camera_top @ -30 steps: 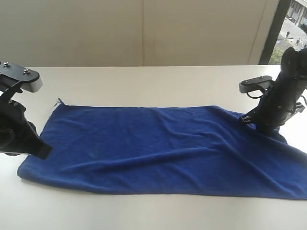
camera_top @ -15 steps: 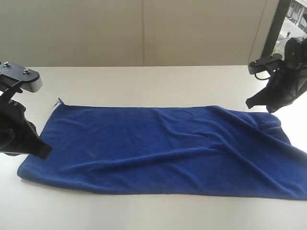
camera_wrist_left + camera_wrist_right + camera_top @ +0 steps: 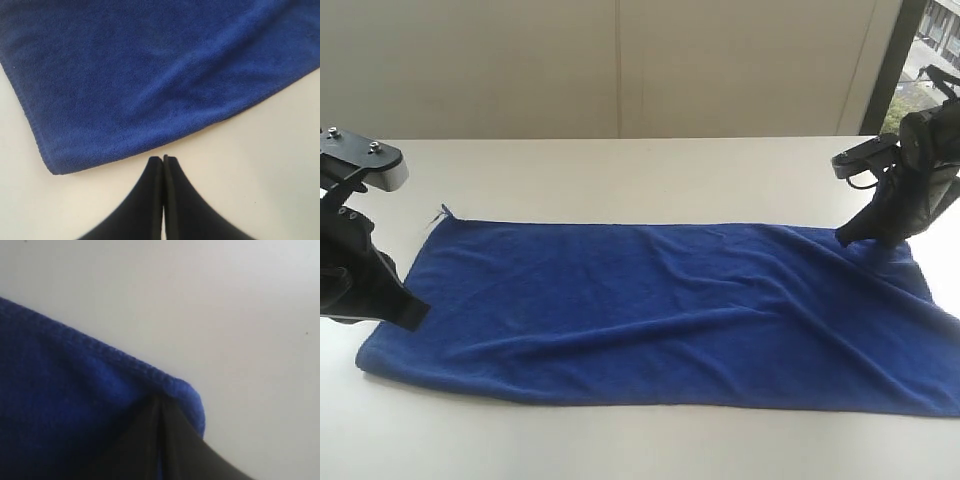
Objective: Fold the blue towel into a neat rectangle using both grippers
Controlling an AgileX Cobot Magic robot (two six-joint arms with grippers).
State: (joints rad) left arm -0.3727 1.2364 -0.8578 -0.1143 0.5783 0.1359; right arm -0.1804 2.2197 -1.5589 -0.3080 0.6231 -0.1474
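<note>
Exterior: blue towel (image 3: 660, 310) flat across centre of surface (image 3: 620, 170); left gripper (image 3: 408, 313) mid-left, right gripper (image 3: 855, 237) upper right. Left wrist: closed, empty, raised well above table near towel edge. Right wrist: closed over corner, no visible pinch. Open both, pinch matching corners.

Blue towel (image 3: 660, 310) lies spread out on the table (image 3: 620, 170), a long rectangle with soft wrinkles, rumpled at the right end. Left gripper (image 3: 163, 159): jaws closed, empty, tips well above the table near the towel's left end, not touching. Right gripper (image 3: 160, 401): jaws closed, tips at the towel's far right corner, contact unclear.
</note>
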